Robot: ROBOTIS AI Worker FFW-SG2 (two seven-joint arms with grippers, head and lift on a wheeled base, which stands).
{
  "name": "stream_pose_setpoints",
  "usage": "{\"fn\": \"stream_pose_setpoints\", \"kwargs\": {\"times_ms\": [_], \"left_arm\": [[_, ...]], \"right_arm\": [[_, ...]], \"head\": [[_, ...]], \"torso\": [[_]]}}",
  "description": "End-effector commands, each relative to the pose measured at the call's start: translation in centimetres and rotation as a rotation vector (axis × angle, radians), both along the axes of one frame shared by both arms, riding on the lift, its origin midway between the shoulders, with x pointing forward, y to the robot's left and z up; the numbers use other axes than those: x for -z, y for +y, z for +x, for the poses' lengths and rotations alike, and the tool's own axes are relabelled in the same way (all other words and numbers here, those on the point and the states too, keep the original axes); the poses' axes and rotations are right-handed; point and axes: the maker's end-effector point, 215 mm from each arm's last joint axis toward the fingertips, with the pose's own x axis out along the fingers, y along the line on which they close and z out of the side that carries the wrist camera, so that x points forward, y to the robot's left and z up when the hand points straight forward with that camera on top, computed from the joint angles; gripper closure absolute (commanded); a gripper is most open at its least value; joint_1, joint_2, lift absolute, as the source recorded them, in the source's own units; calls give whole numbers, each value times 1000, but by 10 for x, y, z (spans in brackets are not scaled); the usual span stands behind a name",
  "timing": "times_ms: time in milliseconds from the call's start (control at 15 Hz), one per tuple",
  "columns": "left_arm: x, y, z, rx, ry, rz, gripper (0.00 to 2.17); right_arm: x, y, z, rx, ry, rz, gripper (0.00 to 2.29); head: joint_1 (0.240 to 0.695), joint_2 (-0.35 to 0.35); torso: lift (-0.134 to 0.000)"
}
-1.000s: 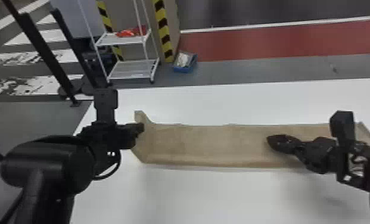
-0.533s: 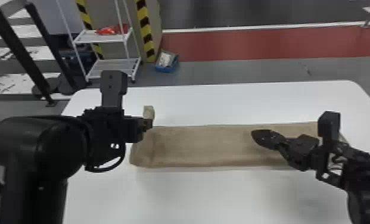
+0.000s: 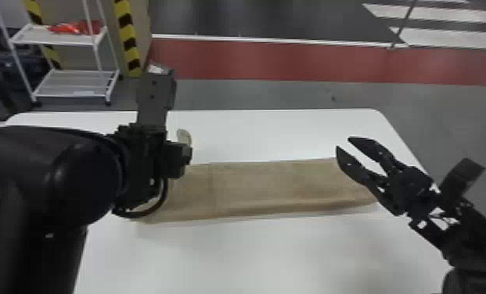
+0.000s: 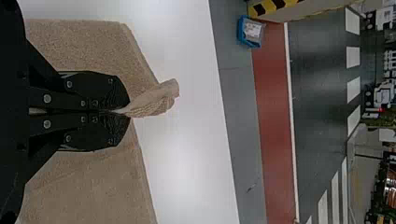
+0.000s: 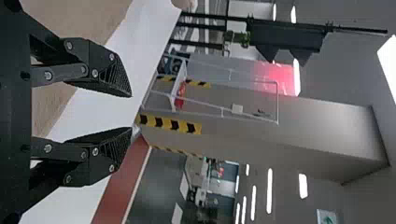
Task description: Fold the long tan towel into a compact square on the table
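In the head view my left gripper [image 3: 187,154] is over the left end of the tan towel [image 3: 261,187], with a bit of cloth standing up beyond its fingertips. The left wrist view has the left gripper [image 4: 122,112] shut on a bunched edge of the towel [image 4: 88,186]. My right gripper [image 3: 343,144] is at the towel's right end in the head view, its fingers apart with nothing between them. The right wrist view also has the right gripper [image 5: 131,112] open, the towel [image 5: 70,18] beside it. The towel lies as a long strip across the table.
The white table [image 3: 253,254] has bare surface in front of and behind the towel. Beyond its far left edge stands a white shelf cart [image 3: 73,84] with a red item [image 3: 75,27], beside a striped pillar [image 3: 127,39]. A blue bin [image 4: 250,31] sits on the floor.
The head view has swung to the right. My right gripper has opened and lifted off the towel near its right end. My left gripper, still holding cloth, has moved right, bringing the left end along.
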Motion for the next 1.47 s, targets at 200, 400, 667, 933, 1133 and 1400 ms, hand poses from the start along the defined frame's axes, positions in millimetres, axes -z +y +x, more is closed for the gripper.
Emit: {"fn": "stream_pose_setpoints", "kwargs": {"times_ms": [200,400,667,933,1133,1400], "left_arm": [[38,-65,-3,82,2,80,1440],[42,-93,8,95,-60,91,1443],[44,-103,2,108,-66,101,1426],[42,-122,1,131,-80,30,-1],[35,-123,7,121,-106,5,39],[29,-101,1,80,-116,-58,39]], "right_arm": [[-24,-84,-20,195,-117,-9,53],[-17,-94,-26,213,-135,8,70],[-12,-101,-28,224,-141,10,70],[-8,-94,-22,214,-123,20,70],[-3,-84,-13,216,-81,42,73],[11,-39,2,177,39,78,221]], "head": [[695,-287],[695,-350],[695,-350],[695,-350],[695,-350],[695,-350]], "torso": [[-125],[-125],[-125],[-125],[-125],[-125]]}}
